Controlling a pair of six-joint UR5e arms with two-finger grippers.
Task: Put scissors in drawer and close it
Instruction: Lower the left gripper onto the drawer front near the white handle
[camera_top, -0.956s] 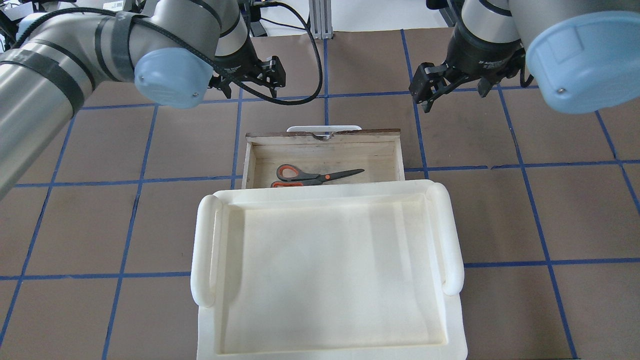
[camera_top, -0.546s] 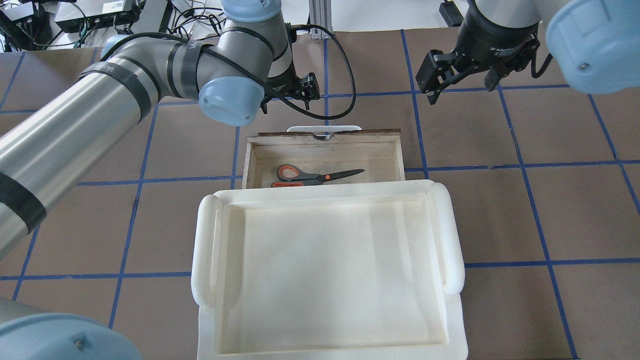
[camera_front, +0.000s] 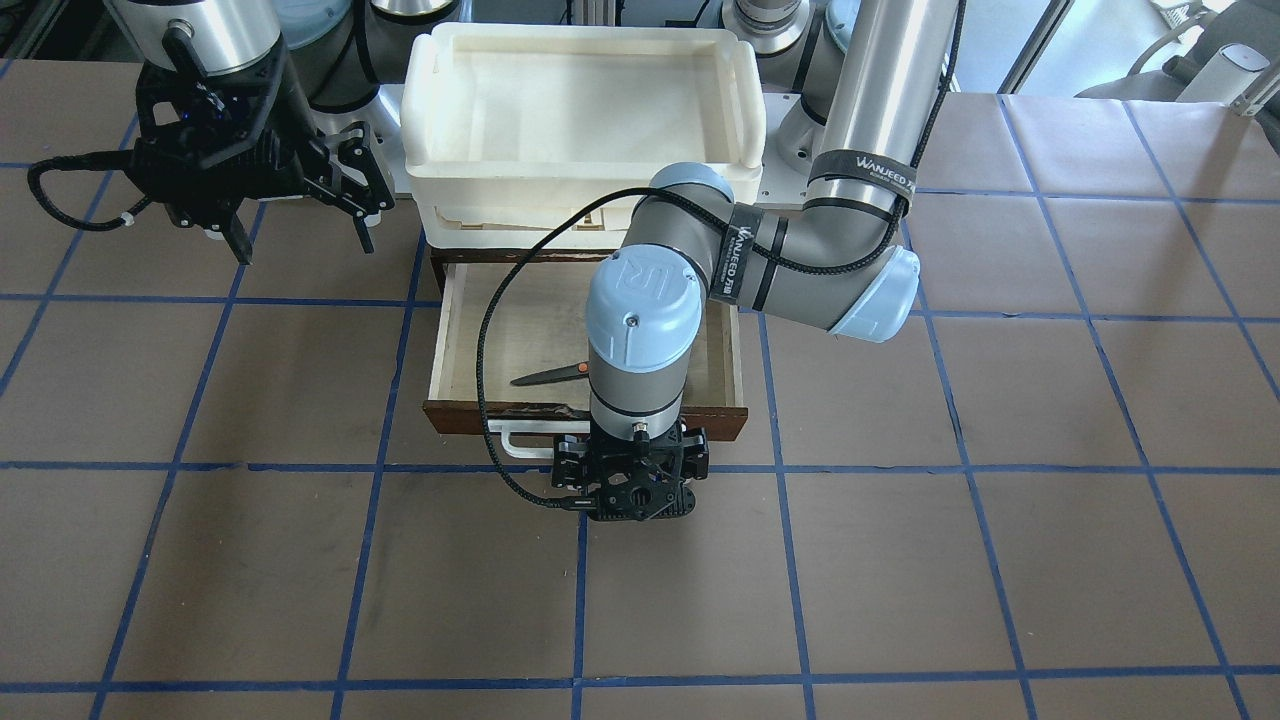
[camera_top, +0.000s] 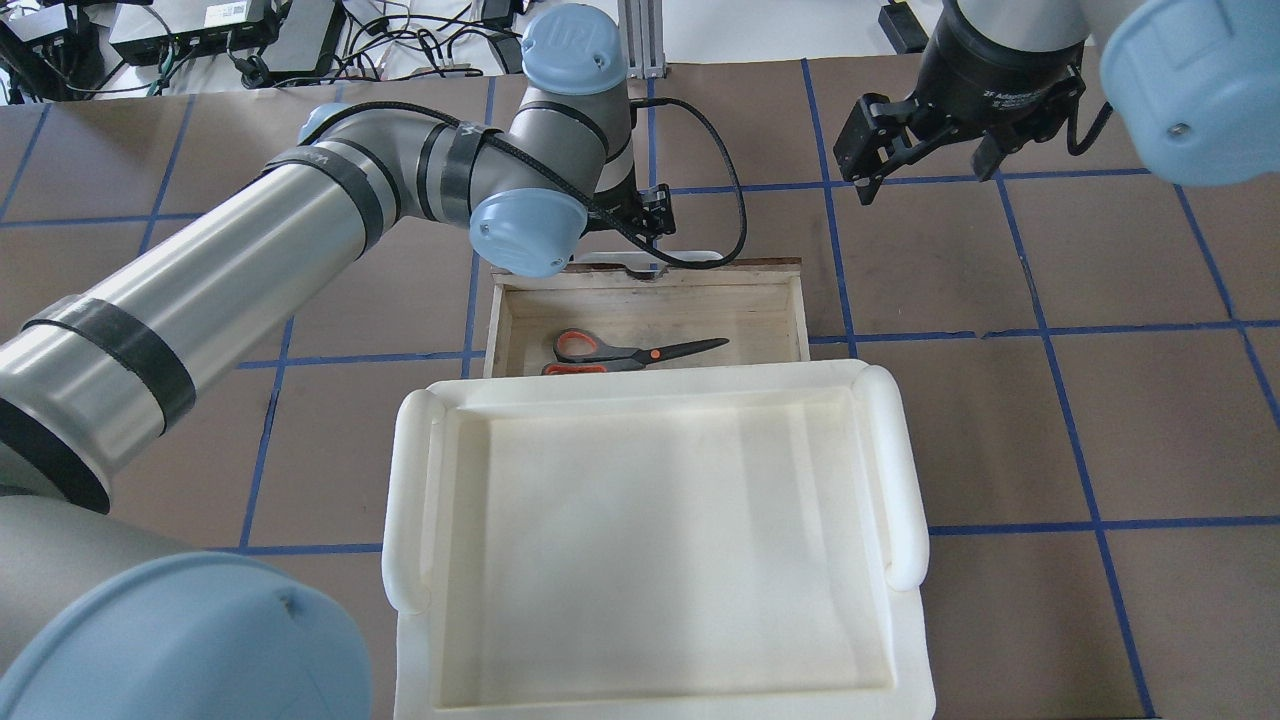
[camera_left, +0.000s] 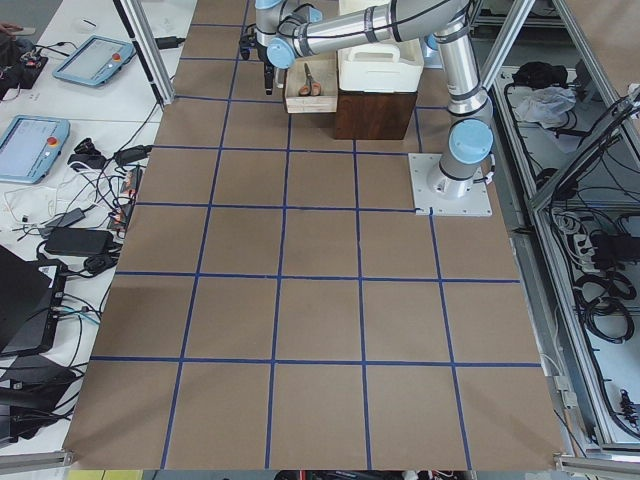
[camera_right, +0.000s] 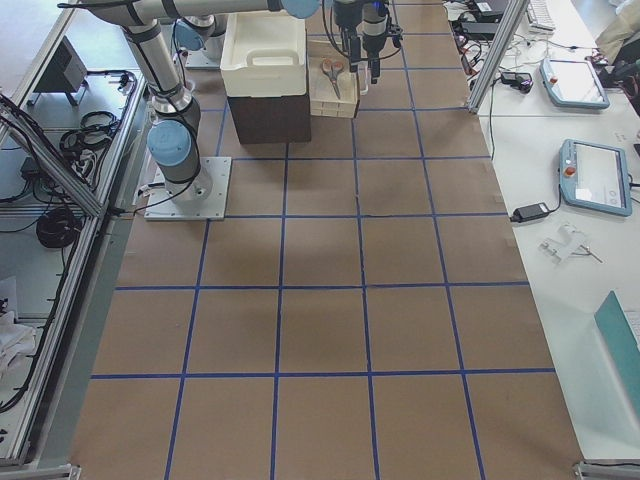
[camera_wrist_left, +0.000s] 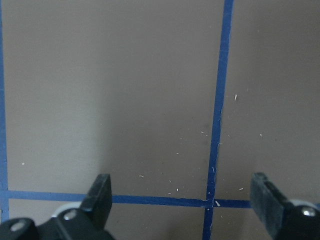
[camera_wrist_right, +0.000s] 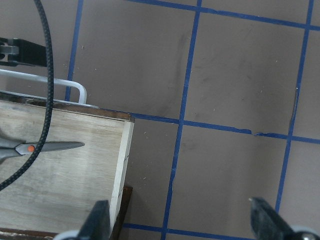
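The scissors (camera_top: 640, 352) lie flat inside the open drawer (camera_top: 800, 312), blades pointing to the view's right. They also show in the right wrist view (camera_wrist_right: 45, 147), and in the front view only a blade tip (camera_front: 540, 378) shows past my left arm. My left gripper (camera_front: 630, 492) points down at the bare table just outside the drawer's front, next to the white handle (camera_front: 515, 442). Its fingers (camera_wrist_left: 101, 194) are spread wide and hold nothing. My right gripper (camera_top: 920, 165) hangs open and empty over the table, beyond the drawer's right corner.
A cream-white plastic tray (camera_top: 408, 500) sits on top of the dark cabinet (camera_left: 375, 112) that holds the drawer. A black cable (camera_top: 735, 225) from my left wrist loops over the drawer's front edge. Brown table with blue grid lines lies all around.
My left arm has swung right and in toward the drawer, bringing its gripper from the table's left to just beyond the handle. The right gripper drew back slightly. The scissors have not moved.
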